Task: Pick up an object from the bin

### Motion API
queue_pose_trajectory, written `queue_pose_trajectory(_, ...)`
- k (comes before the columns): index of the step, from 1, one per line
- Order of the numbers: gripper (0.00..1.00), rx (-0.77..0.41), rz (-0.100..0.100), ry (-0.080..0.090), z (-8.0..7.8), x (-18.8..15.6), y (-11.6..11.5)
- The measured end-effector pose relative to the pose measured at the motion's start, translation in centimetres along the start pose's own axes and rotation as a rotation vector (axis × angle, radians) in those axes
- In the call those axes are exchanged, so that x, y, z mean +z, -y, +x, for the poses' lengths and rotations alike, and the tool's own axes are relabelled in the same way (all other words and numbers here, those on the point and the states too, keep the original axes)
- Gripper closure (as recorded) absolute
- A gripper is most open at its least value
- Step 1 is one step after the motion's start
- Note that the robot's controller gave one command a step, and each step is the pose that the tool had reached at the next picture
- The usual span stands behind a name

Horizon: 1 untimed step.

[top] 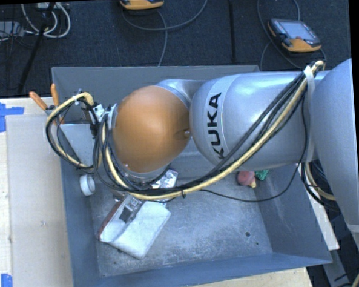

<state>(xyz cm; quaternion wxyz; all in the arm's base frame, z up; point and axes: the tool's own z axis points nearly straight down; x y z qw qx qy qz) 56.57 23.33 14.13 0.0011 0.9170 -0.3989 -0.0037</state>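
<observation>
My gripper reaches down from under the orange dome at the bin's left middle, mostly hidden by it. Its lower end is right at the upper edge of a white folded cloth pad on the bin floor. A flat brown strip lies along the pad's left side, touching it. A crumpled silver wrapper sits just right of the gripper, under the arm. A small white round cap rests to the left near the bin wall.
A pink ball and a small green piece lie together at the right, under the arm. The arm, its dome and cable loops cover the bin's upper half. Bare floor spreads across the front and right.
</observation>
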Motion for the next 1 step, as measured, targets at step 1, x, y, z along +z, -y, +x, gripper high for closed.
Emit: queue_pose_trajectory(1,1.00,-0.015,0.011,-0.005,-4.52,-13.89,-4.12)
